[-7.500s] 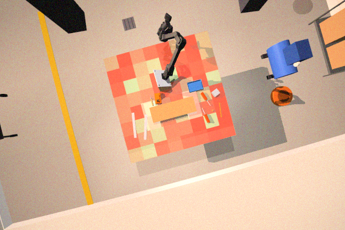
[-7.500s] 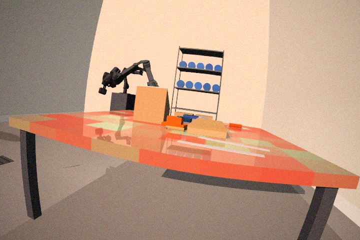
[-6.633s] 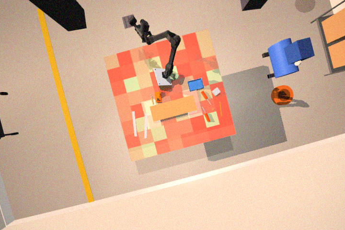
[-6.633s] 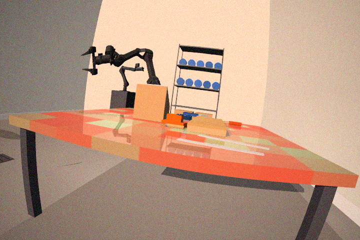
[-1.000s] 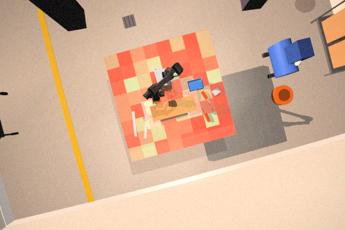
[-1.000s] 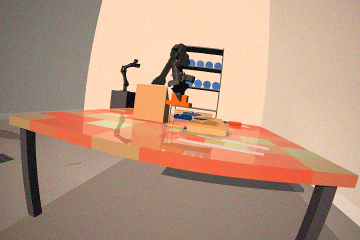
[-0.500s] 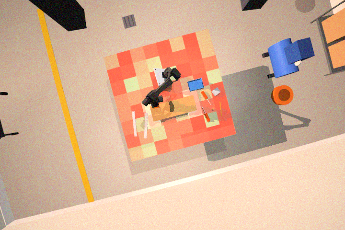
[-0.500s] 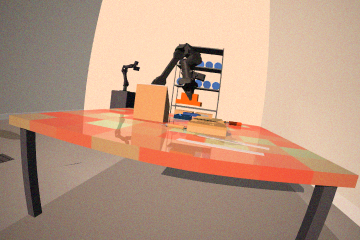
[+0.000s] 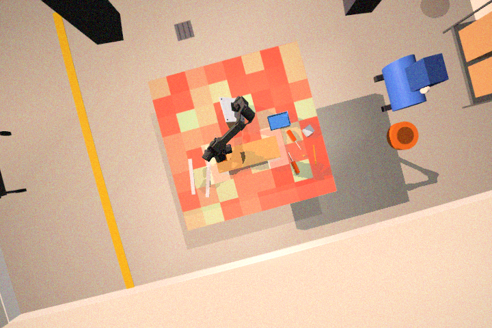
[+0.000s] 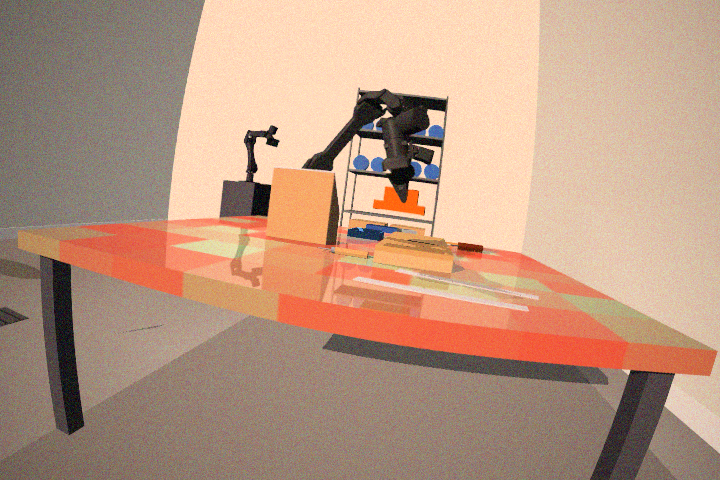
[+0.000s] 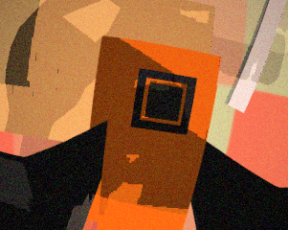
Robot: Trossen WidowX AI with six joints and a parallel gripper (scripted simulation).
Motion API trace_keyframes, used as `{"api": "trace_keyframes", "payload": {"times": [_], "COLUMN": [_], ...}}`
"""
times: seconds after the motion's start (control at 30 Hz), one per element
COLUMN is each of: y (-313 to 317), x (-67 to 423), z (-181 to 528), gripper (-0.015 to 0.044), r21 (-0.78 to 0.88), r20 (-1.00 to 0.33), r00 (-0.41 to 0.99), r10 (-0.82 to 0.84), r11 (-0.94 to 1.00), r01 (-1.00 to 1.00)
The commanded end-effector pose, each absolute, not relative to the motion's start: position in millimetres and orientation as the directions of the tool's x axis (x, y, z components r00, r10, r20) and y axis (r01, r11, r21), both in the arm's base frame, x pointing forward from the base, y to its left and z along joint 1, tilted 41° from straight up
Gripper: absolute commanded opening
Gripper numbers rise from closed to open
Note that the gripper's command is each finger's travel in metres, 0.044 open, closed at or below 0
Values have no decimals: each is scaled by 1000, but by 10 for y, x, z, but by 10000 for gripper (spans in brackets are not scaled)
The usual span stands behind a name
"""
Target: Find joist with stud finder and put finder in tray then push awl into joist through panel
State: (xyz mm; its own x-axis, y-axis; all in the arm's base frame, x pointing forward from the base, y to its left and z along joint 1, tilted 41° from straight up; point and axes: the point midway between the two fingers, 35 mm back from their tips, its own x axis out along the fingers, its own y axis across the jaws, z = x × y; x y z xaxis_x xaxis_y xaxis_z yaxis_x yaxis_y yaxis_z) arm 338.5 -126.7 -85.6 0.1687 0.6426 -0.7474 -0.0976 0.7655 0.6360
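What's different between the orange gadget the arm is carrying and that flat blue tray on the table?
The orange rectangular stud finder is held in the arm's tool, lifted above the tan wooden floor panel; the flat blue tray rests on the chequered table, untouched. The stud finder is orange with a dark square window on its face; the tray is plain blue, with nothing visible in it. Both are rectangular.
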Motion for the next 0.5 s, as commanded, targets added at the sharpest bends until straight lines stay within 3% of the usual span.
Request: {"api": "trace_keyframes", "payload": {"times": [0.0,0.47], "y": [-1274,-1206], "x": [3548,3785], "z": [-869,-970], "gripper": [0,0], "r21": [639,641], "r20": [-741,-735], "r00": [176,176], "r10": [648,654], "r11": [761,756], "r01": [-110,-132]}}
